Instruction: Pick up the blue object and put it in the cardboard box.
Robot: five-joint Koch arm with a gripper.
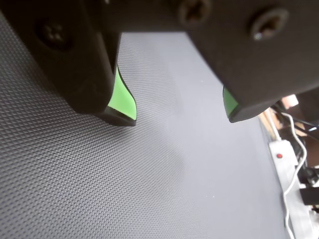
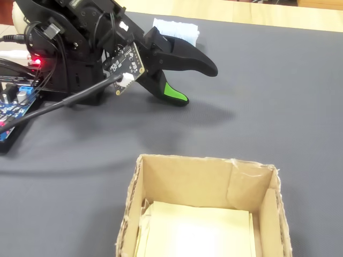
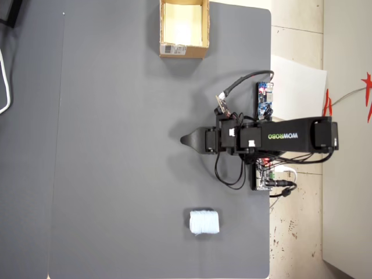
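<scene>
Cardboard box [image 3: 183, 51], tan and corrugated with a pale yellow floor and a white label on one outer wall, stands open near the edge of a finely woven dark grey mat [image 3: 116, 145]. In the overhead view the black arm's gripper [image 3: 185, 139] lies well below it, and the blue object [image 3: 204, 222], a soft, pale, rounded roll, lies further below still. In the wrist view the green-lined jaws stand parted, holding nothing. In the fixed view the arm partly hides the roll.
</scene>
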